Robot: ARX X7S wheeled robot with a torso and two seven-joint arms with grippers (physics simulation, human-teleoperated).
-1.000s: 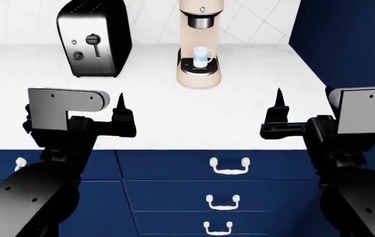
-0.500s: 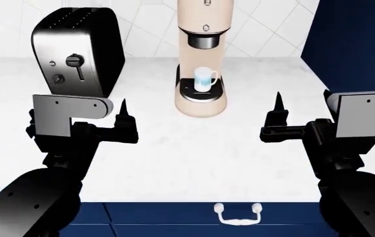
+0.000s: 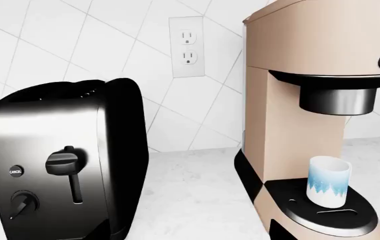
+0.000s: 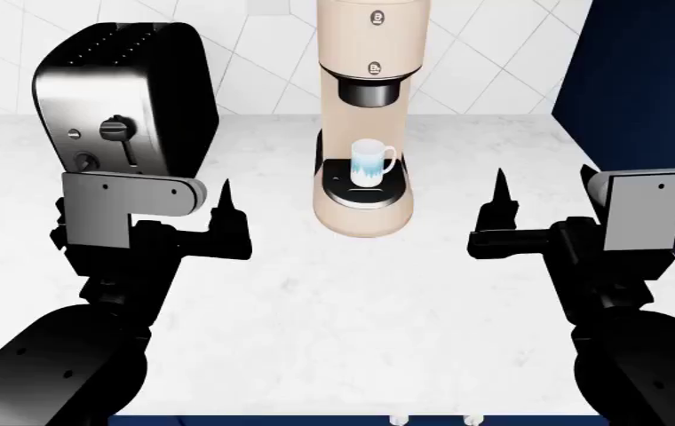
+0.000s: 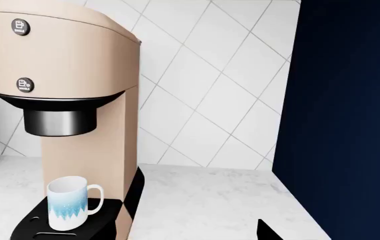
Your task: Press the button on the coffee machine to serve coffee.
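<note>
1. Black and chrome, the boxy toaster (image 4: 124, 98) stood at the left of the white speckled countertop (image 4: 350, 311), apart from the machine; its top slots could not be seen into.
2. The left gripper (image 4: 226, 232) hovered over the counter holding nothing; whether its jaws were parted could not be told.
3. The tall beige cylindrical coffee machine (image 4: 371, 115) stood mid-counter against the tiled wall, beyond and between both grippers.
4. It appeared rigid and heavy enough to stay put under a light push. It needed no grasp: contact belonged on one of the two small round black buttons, upper (image 5: 19, 27) or lower (image 5: 24, 85).
5. The white mug with blue tree print (image 4: 369, 164) sat upright on the round black drip tray (image 3: 330, 220), under the black spout (image 3: 340, 100); its contents were not visible.
6. The right gripper (image 4: 497, 232) likewise held nothing; its jaw state could not be told.
</note>
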